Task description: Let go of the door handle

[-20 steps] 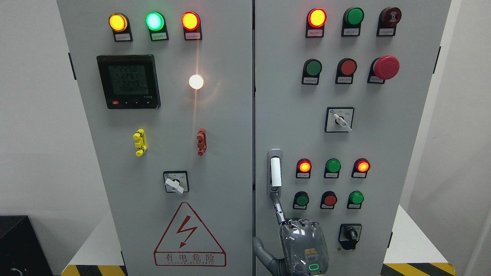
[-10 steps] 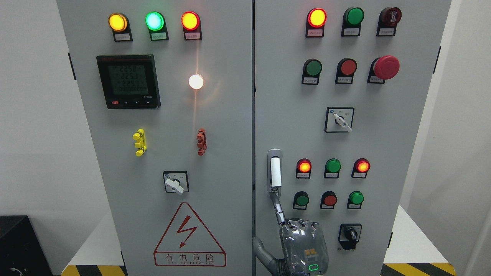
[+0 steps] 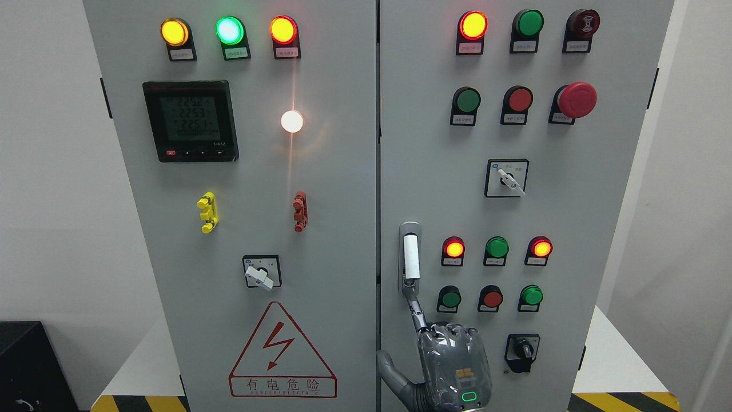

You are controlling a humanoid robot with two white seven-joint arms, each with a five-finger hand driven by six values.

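Your door handle (image 3: 410, 257) sits upright in its recessed plate at the left edge of the right door (image 3: 577, 223), just beside the seam between the two doors and level with the lit indicator lamps (image 3: 497, 248). The right hand (image 3: 452, 366) comes up from the bottom edge below it. It is mostly clenched, the knuckles folded toward the palm and only the index finger (image 3: 417, 312) stretched up to the handle's lower end. It wraps around nothing. Whether that fingertip actually touches the handle or stops just short is hard to tell from this angle. Treat the handle as a stiff, smooth bar on a pivot, probably sprung. It won't flex and it won't dent, but it gives little friction to a single fingertip. If you need a real hold, take the white bar along its middle. To let go, draw the finger straight down and back, clear of the green button (image 3: 450, 298).
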